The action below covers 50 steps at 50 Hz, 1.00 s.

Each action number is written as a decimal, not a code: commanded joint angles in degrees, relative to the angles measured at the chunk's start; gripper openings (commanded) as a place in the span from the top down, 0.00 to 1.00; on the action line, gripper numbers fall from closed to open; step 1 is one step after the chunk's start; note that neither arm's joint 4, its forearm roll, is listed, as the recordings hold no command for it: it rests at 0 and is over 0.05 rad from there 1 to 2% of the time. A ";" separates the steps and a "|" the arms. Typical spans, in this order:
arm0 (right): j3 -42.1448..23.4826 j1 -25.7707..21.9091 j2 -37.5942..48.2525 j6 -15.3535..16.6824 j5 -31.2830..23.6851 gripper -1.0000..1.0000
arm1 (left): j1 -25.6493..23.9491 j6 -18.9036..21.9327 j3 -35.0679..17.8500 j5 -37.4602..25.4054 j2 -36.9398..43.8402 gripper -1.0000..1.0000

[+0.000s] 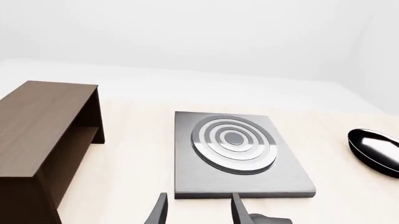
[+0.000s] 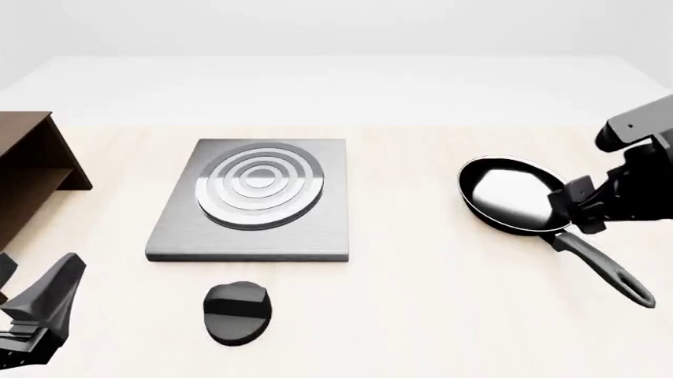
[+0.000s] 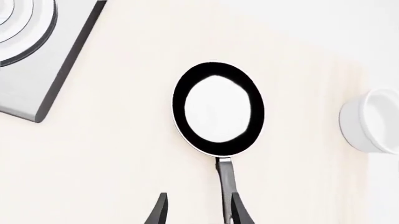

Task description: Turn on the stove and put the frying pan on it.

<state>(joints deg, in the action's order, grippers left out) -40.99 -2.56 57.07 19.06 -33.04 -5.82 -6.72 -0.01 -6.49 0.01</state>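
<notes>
The stove [image 2: 252, 201] is a flat grey plate with silver burner rings [image 1: 234, 142], left of the table's centre. Its black oval knob [image 2: 236, 311] lies apart, just in front of the plate. The black frying pan [image 2: 513, 195] rests on the table to the right, its long handle [image 2: 600, 268] pointing toward the near right. My right gripper [image 2: 573, 209] hovers open over the handle's root; in the right wrist view the handle [image 3: 225, 186] runs between the fingers [image 3: 240, 212], close to one. My left gripper [image 2: 58, 291] is open and empty at the near left, short of the stove [image 1: 240, 154].
A brown wooden shelf [image 2: 27, 169] stands at the far left, beside the stove. A white round thing shows to the right of the pan [image 3: 218, 108] in the right wrist view. A corner of the stove plate [image 3: 37, 60] shows in the right wrist view.
</notes>
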 commanded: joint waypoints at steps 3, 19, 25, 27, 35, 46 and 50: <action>-2.29 4.09 6.35 2.49 0.48 0.00 | 0.13 -0.01 0.00 0.01 0.00 0.00; -3.78 8.57 13.20 6.94 4.01 0.00 | 0.16 0.15 0.00 -0.07 0.00 0.00; -3.64 9.56 16.17 7.36 5.77 0.00 | 0.18 0.17 0.00 -0.17 0.00 0.00; -3.47 10.37 17.59 7.97 6.84 0.00 | 0.19 0.13 0.00 -0.15 0.00 0.00; -3.01 10.89 20.68 7.47 8.88 0.00 | 0.26 0.25 0.00 -0.09 0.00 0.00; -1.45 12.30 23.67 8.91 11.67 0.00 | 0.39 0.26 0.00 0.03 0.00 0.00; -0.80 12.99 25.11 9.30 13.15 0.00 | 0.43 0.20 0.00 0.10 0.00 0.00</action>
<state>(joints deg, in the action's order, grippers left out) -42.99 9.10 79.12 27.44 -22.69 -5.47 -6.51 0.00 -6.50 0.01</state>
